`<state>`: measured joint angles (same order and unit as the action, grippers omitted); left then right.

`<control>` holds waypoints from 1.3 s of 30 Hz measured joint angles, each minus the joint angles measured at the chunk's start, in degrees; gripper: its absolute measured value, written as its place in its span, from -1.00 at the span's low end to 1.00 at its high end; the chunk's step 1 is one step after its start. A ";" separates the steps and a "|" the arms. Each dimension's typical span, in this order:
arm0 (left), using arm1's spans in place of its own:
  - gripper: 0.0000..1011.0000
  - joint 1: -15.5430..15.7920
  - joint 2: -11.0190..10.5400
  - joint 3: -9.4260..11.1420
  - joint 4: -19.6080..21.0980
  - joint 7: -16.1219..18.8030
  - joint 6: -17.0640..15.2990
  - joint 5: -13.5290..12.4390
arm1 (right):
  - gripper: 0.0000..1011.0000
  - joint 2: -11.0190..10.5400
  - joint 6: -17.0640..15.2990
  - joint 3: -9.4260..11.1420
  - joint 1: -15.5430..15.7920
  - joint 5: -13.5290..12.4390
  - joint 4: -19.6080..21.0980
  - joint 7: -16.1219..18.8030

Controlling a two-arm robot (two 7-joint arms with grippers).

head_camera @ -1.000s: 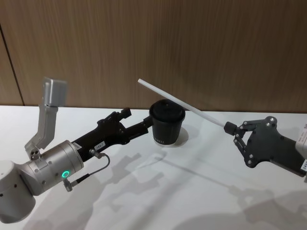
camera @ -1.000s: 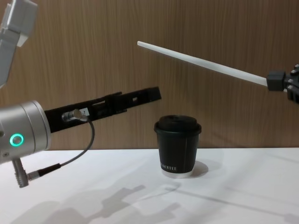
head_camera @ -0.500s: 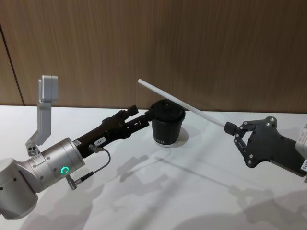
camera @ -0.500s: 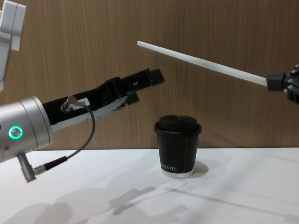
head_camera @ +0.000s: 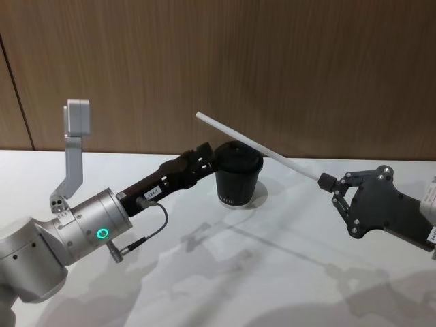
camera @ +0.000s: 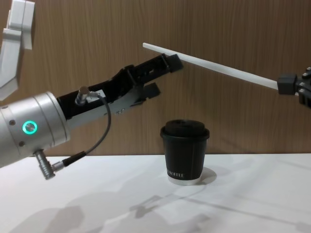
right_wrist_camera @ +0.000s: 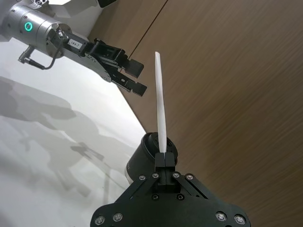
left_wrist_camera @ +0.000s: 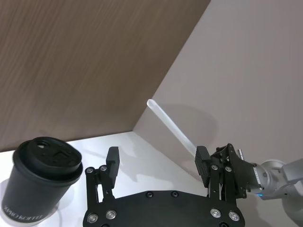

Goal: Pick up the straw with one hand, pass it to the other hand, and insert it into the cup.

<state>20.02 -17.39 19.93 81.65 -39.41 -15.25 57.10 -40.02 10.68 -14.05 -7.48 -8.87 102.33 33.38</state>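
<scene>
Against the brown wood wall (head_camera: 272,54), above the white table (head_camera: 225,272), the right gripper (head_camera: 327,182) pinches the straw (head_camera: 259,146) by its lower end, the tip slanting up-left over the cup (camera: 184,151), so the left gripper (camera: 163,76), open near that tip, should straddle it squarely before closing.

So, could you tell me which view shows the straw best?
The chest view: the straw runs side-on, full length, from the right gripper to its free end near the left gripper. The head view has it overlapping the lid of the cup; the right wrist view looks along it; the left wrist view shows it pale on pale.
</scene>
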 joint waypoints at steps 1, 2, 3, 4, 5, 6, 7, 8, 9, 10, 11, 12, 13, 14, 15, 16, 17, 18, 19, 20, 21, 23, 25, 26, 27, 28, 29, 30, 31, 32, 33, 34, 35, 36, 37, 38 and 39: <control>0.98 0.17 0.12 0.10 -0.14 -0.06 -0.04 0.11 | -1.00 0.00 0.00 0.00 0.00 0.00 0.00 0.00; 0.98 0.25 0.17 0.14 -0.21 -0.09 -0.09 0.21 | -1.00 0.00 0.00 0.00 0.00 0.00 0.00 0.00; 0.98 0.52 0.37 0.29 -0.43 -0.10 -0.19 0.40 | -1.00 0.00 0.00 0.00 0.00 0.00 0.00 0.00; 0.98 0.63 0.45 0.35 -0.54 -0.10 -0.22 0.49 | -1.00 0.00 0.00 0.00 0.00 0.00 0.00 0.00; 0.98 0.74 0.55 0.41 -0.65 -0.09 -0.26 0.61 | -1.00 0.00 0.00 0.00 0.00 0.00 0.00 0.00; 0.98 0.93 0.75 0.51 -0.84 0.01 -0.32 0.78 | -1.00 0.00 0.00 0.00 0.00 0.00 0.00 0.00; 0.98 0.93 0.75 0.51 -0.84 0.01 -0.32 0.78 | -1.00 0.00 0.00 0.00 0.00 0.00 0.00 0.00; 0.98 1.17 0.98 0.60 -1.09 0.21 -0.40 0.99 | -1.00 0.00 0.00 0.00 0.00 0.00 0.00 0.00; 0.98 1.27 1.08 0.65 -1.19 0.27 -0.42 1.05 | -1.00 0.00 0.00 0.00 0.00 0.00 0.00 0.00; 0.98 1.46 1.27 0.71 -1.41 0.51 -0.48 1.26 | -1.00 0.00 0.00 0.00 0.00 0.00 0.00 0.00; 0.98 1.59 1.40 0.75 -1.55 0.60 -0.49 1.35 | -1.00 0.00 0.00 0.00 0.00 0.00 0.00 0.00; 0.98 1.67 1.49 0.78 -1.67 0.70 -0.52 1.43 | -1.00 0.00 0.00 0.00 0.00 0.00 0.00 0.00; 0.98 1.84 1.67 0.84 -1.89 0.88 -0.54 1.63 | -1.00 0.00 0.00 0.00 0.00 0.00 0.00 0.00; 0.98 1.95 1.80 0.89 -2.04 0.94 -0.55 1.70 | -1.00 0.00 0.00 0.00 0.00 0.00 0.00 0.00; 0.98 2.00 1.85 0.91 -2.10 1.00 -0.55 1.77 | -1.00 0.00 0.00 0.00 0.00 0.00 0.00 0.00; 0.98 2.10 1.96 0.95 -2.22 1.07 -0.55 1.84 | -1.00 0.00 0.00 0.00 0.00 0.00 0.00 0.00; 0.98 2.25 2.11 1.00 -2.40 1.19 -0.55 1.96 | -1.00 0.00 0.00 0.00 0.00 0.00 0.00 0.00; 0.98 2.31 2.18 1.04 -2.49 1.26 -0.55 2.03 | -1.00 0.00 0.00 0.00 0.00 0.00 0.00 0.00; 0.98 2.45 2.33 1.11 -2.68 1.35 -0.52 2.12 | -1.00 0.00 0.00 0.00 0.00 0.00 0.00 0.00; 0.98 2.55 2.43 1.15 -2.80 1.39 -0.49 2.17 | -1.00 0.00 0.00 0.00 0.00 0.00 0.00 0.00; 0.98 2.61 2.50 1.18 -2.90 1.42 -0.46 2.22 | -1.00 0.00 0.00 0.00 0.00 0.00 0.00 0.00; 0.98 2.75 2.62 1.24 -3.07 1.53 -0.39 2.32 | -1.00 0.00 0.00 0.00 0.00 0.00 0.00 0.00; 0.98 2.97 2.81 1.35 -3.32 1.63 -0.25 2.45 | -1.00 0.00 0.00 0.00 0.00 0.00 0.00 0.00; 0.98 3.10 2.91 1.43 -3.48 1.71 -0.14 2.52 | -1.00 0.00 0.00 0.00 0.00 0.00 0.00 0.00; 0.98 3.16 2.96 1.46 -3.56 1.74 -0.08 2.55 | -1.00 0.00 0.00 0.00 0.00 0.00 0.00 0.00; 0.98 3.23 3.00 1.50 -3.62 1.78 -0.03 2.59 | -1.00 0.00 0.00 0.00 0.00 0.00 0.00 0.00; 0.98 3.38 3.11 1.59 -3.77 1.83 0.08 2.67 | -1.00 0.00 0.00 0.00 0.00 0.00 0.00 0.00; 0.98 3.45 3.15 1.63 -3.84 1.85 0.11 2.69 | -1.00 0.00 0.00 0.00 0.00 0.00 0.00 0.00; 0.98 3.63 3.26 1.70 -3.96 1.87 0.23 2.78 | -1.00 0.00 0.00 0.00 0.00 0.00 0.00 0.00; 0.98 3.68 3.29 1.72 -4.03 1.88 0.27 2.81 | -1.00 0.00 0.00 0.00 0.00 0.00 0.00 0.00; 0.98 3.77 3.34 1.78 -4.11 1.88 0.31 2.85 | -1.00 0.00 0.00 0.00 0.00 0.00 0.00 0.00; 0.98 3.85 3.39 1.82 -4.17 1.88 0.38 2.89 | -1.00 0.00 0.00 0.00 0.00 0.00 0.00 0.00; 0.98 4.00 3.48 1.91 -4.29 1.88 0.47 2.96 | -1.00 0.00 0.00 0.00 0.00 0.00 0.00 0.00; 0.98 4.08 3.52 1.95 -4.34 1.88 0.50 2.99 | -1.00 0.00 0.00 0.00 0.00 0.00 0.00 0.00; 0.98 4.16 3.58 2.01 -4.42 1.87 0.54 3.03 | -1.00 0.00 0.00 0.00 0.00 0.00 0.00 0.00; 0.98 4.21 3.62 2.04 -4.46 1.87 0.57 3.06 | -1.00 0.00 0.00 0.00 0.00 0.00 0.00 0.00; 0.98 4.32 3.67 2.09 -4.55 1.85 0.64 3.12 | -1.00 0.00 0.00 0.00 0.00 0.00 0.00 0.00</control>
<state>24.34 -13.72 22.02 77.10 -37.55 -14.61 60.22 -40.02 10.68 -14.05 -7.48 -8.87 102.33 33.38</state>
